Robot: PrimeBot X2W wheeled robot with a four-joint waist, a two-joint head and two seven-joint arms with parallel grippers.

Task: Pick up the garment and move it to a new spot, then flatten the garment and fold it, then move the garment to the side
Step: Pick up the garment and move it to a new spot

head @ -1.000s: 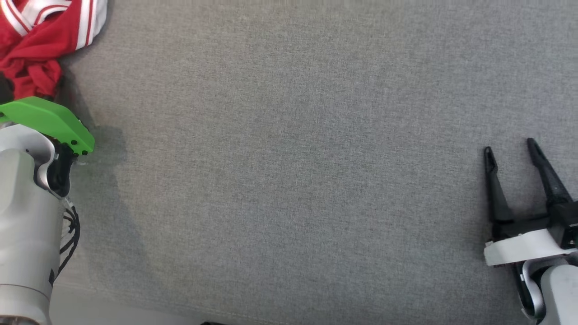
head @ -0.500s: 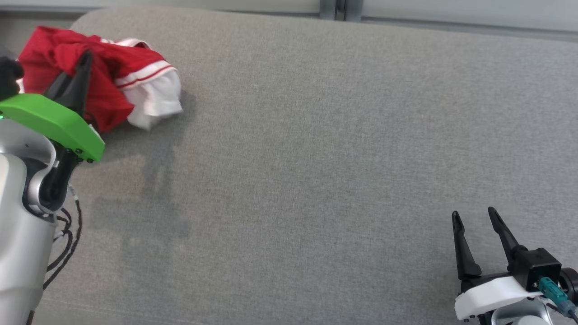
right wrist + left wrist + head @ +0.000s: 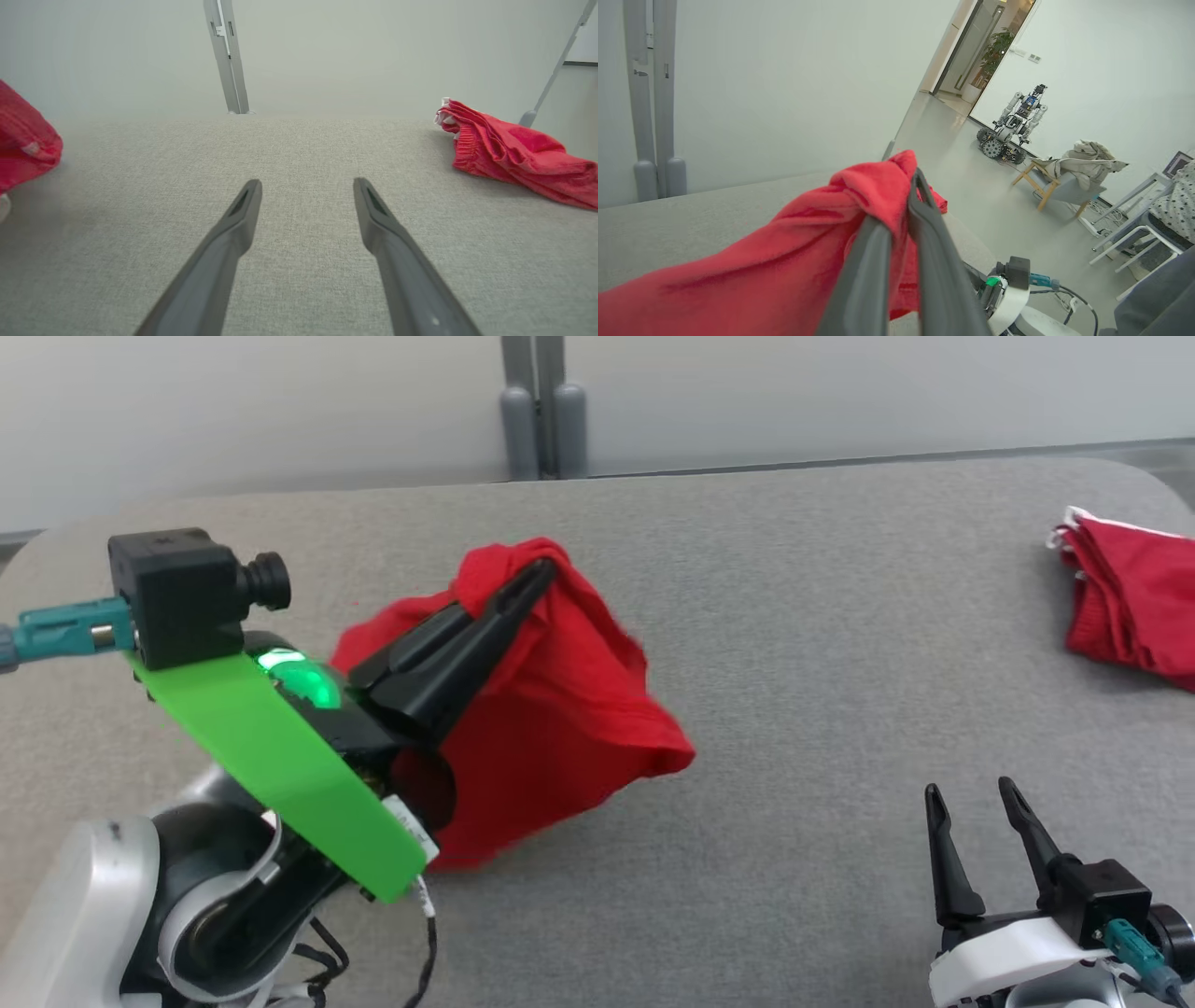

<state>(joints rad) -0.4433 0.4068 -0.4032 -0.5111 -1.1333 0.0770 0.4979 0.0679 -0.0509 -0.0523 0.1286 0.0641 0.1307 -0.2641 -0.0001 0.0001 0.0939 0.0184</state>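
on the left, the left gripper [image 3: 537, 574] is clamped on a bunch of the red garment [image 3: 560, 709], its two dark fingers pressed nearly together with a fold of cloth pinched between their tips. in the left wrist view the same pinch shows near the tips of the left gripper [image 3: 901, 203], and the red garment [image 3: 752, 280] drapes away from it toward the lower left. the cloth hangs from the fingertips in a loose heap over the left half of the grey padded surface [image 3: 794, 616]; its edges are blurred, and it cannot be told whether its lower hem touches the surface. a green bracket [image 3: 271, 747] and a black wrist camera [image 3: 177, 593] sit on the arm behind the fingers.

beyond the far edge of the surface, a grey post [image 3: 541, 411] stands against the pale wall.

at the near right, the right gripper [image 3: 969, 789] hovers over bare fabric with its fingers spread apart and nothing between them; the right wrist view shows the right gripper [image 3: 307, 182] the same way, with the red garment [image 3: 23, 144] at that view's left edge.

at the far right edge of the surface lies a second red cloth [image 3: 1130, 607], folded in layers with a bit of white trim, well apart from both grippers; it also shows in the right wrist view [image 3: 509, 154].
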